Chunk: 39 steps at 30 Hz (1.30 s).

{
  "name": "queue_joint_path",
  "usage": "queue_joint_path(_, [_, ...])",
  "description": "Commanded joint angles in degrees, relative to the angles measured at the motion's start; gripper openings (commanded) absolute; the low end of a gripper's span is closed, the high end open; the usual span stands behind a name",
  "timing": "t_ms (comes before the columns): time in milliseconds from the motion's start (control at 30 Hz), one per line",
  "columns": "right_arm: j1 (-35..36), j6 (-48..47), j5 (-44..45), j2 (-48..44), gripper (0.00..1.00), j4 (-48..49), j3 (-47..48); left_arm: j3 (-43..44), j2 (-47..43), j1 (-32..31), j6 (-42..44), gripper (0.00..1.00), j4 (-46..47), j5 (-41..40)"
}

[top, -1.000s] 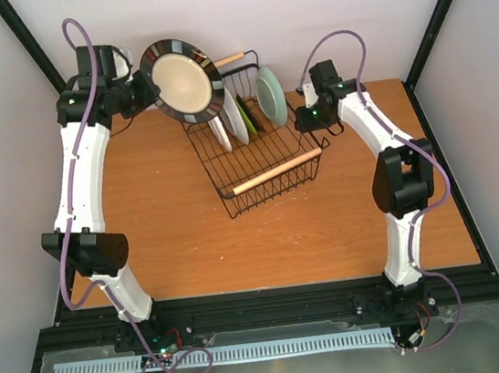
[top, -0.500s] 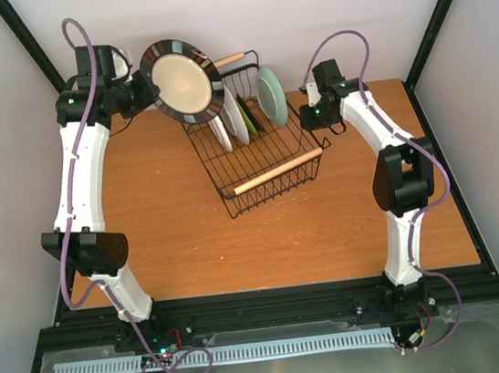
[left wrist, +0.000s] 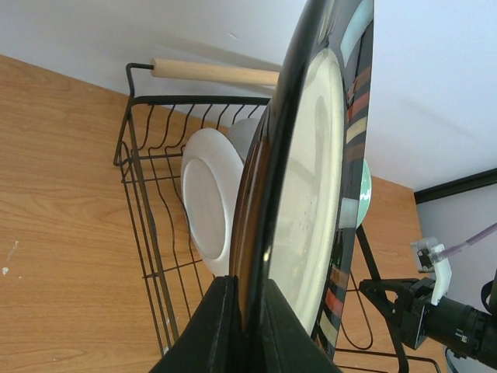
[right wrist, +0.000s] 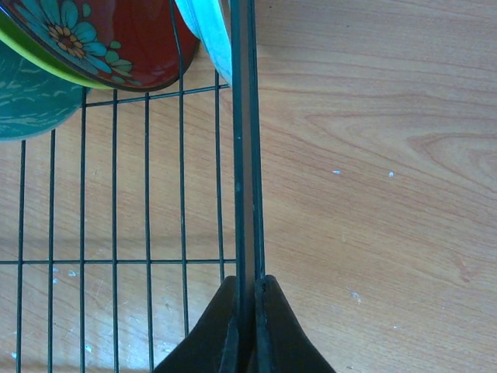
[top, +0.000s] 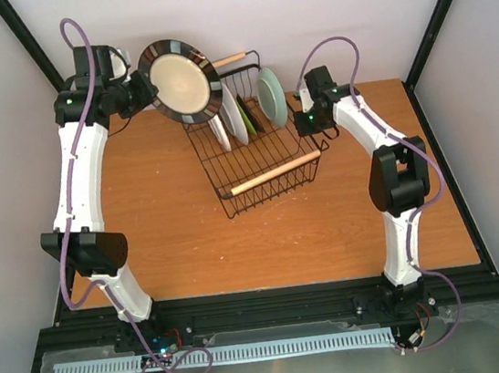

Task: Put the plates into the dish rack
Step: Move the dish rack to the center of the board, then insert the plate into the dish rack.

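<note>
Black-rimmed plate [top: 180, 81], clamped tilted in my left tool [left wrist: 248, 294], may clip racked plates [left wrist: 211, 198]; right tool [right wrist: 247, 294] pinches dish rack [right wrist: 246, 155].

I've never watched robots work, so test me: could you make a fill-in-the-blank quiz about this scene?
The left tool holds a cream plate with a ___ rim. The right tool pinches the dish rack's edge ___. The mint green plate stands ___ the rack. Missing words: black; wire; inside.
</note>
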Motion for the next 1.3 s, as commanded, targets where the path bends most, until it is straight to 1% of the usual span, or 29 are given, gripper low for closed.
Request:
queue_joint_path(0, [-0.51,8.53,5.47,-4.2,0.03,1.49,-5.61,4.18,-2.08,0.68,0.71,0.01,7.56,1.87])
queue_joint_path(233, [-0.5,18.05,8.08,-11.13,0.03,4.58,-14.98,3.93,-2.38,0.68,1.21,0.01,4.72,0.04])
queue_joint_path(467, [-0.51,26.5,10.3,-16.04,0.03,5.71,-20.57,2.19,-4.78,0.68,1.74,0.01,3.68,-1.11])
queue_joint_path(600, [0.2,30.77,10.06,-18.22,0.03,7.08,-24.05,1.84,-5.58,0.68,2.15,0.01,2.68,-1.39])
queue_joint_path(733, [2.59,32.95,10.46,-19.4,0.03,7.07,-26.09,0.93,-6.12,0.67,2.57,0.01,1.34,-2.18])
queue_joint_path(900, [3.42,32.49,11.14,-20.43,0.04,7.4,-27.3,-0.34,-6.26,0.68,2.95,0.01,0.54,-2.02])
queue_joint_path(933, [3.44,32.09,11.33,-20.99,0.09,7.78,-27.63,-0.21,-6.26,0.65,3.17,0.01,0.58,-2.15])
queue_joint_path(967, [3.42,31.72,11.45,-21.57,0.18,8.17,-27.86,0.08,-6.18,0.49,3.62,0.01,0.6,-2.85])
queue_joint_path(1000, [3.43,31.27,11.4,-21.98,0.24,8.39,-27.95,0.38,-6.17,0.36,4.13,0.01,0.69,-3.5])
queue_joint_path(1067, [3.41,30.66,11.5,-23.06,0.32,9.0,-28.02,1.8,-5.45,-0.45,5.61,0.01,0.58,-5.1])
queue_joint_path(1133, [3.34,30.1,11.7,-23.79,0.4,9.44,-28.0,4.13,-4.0,-1.91,7.2,0.01,-0.05,-8.41])
queue_joint_path(1200, [3.36,29.78,12.33,-25.02,0.52,10.16,-28.43,5.7,-2.87,-3.73,8.67,0.01,0.15,-11.56])
queue_joint_path(1267, [3.32,29.26,13.31,-26.51,0.61,10.86,-28.88,5.51,-2.21,-5.93,10.12,0.01,1.58,-15.07])
